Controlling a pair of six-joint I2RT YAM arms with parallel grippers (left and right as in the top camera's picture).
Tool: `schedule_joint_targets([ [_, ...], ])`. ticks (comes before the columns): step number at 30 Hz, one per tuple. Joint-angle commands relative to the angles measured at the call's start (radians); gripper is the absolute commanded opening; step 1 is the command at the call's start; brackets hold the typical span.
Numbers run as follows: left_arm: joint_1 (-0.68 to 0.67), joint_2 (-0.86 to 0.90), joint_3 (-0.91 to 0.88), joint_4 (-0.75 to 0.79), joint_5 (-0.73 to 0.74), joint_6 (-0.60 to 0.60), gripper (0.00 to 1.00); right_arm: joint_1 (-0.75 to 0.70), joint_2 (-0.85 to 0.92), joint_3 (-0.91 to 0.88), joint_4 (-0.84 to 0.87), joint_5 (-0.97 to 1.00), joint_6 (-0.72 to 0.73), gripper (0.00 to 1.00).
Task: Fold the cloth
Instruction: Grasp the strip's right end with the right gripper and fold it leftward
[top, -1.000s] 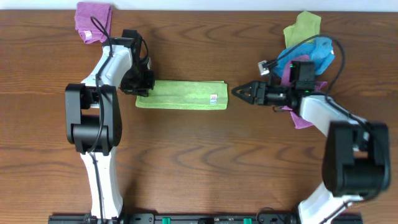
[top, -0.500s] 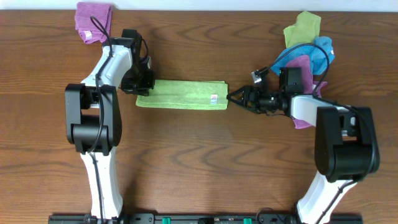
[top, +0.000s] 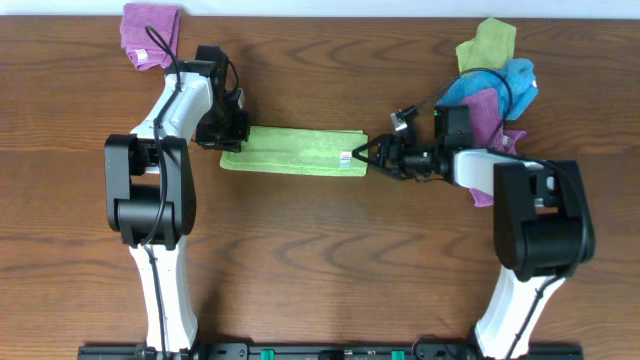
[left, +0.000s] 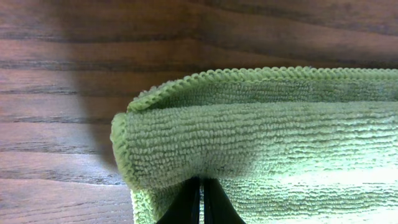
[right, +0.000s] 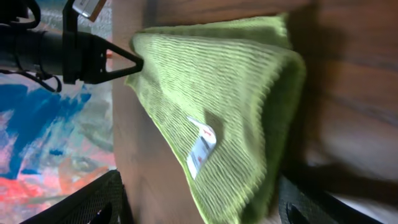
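Wooden table (top: 320, 260), overhead: I saw the lime-green cloth (top: 292, 151) lying centre as a folded strip, long axis left–right. Left gripper (top: 228, 143) was clamped on its left end; right gripper (top: 364, 157), fingers apart, was at its right end.

On the table (top: 320, 260), about mid-way back, the cloth (top: 293, 151) flat in a strip from left to right, doubled over itself. On top near its right end, toward the front edge, a tag (top: 345, 158). At the left end, touching it, the left gripper (top: 228, 143). At the right end, the right gripper (top: 366, 157), 1 finger on each side of the cloth's end. Far left by the table's back edge, 1 separate cloth (top: 150, 33). Behind and right of the strip, well apart, a heap of cloths (top: 495, 70), partly under the right arm (top: 470, 165).
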Motion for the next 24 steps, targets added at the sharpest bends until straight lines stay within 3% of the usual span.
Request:
schedule_joint_targets([
  [1,-0.006,0.031,-0.022,0.019,0.020,-0.006,0.06,0.036,0.063,0.007,-0.012,0.092,0.023,0.80],
  [4,-0.006,0.031,-0.022,0.019,0.022,-0.006,0.06,0.046,0.064,0.034,-0.013,0.107,0.024,0.76],
  [7,-0.006,0.031,-0.022,0.016,0.022,-0.006,0.06,0.046,0.064,0.058,-0.013,0.107,0.027,0.61],
  [12,-0.008,0.031,-0.022,0.002,0.042,-0.008,0.06,0.046,0.064,0.102,-0.023,0.110,0.027,0.02],
  [17,-0.032,0.031,-0.022,-0.012,0.052,-0.037,0.06,0.045,0.061,0.204,-0.127,0.102,0.021,0.01],
  [20,-0.066,0.031,-0.022,-0.008,0.052,-0.055,0.06,0.054,0.048,0.335,-0.311,0.104,-0.068,0.02],
  [24,-0.119,0.031,-0.022,0.030,0.053,-0.102,0.06,0.097,0.019,0.534,-0.624,0.273,-0.209,0.01],
])
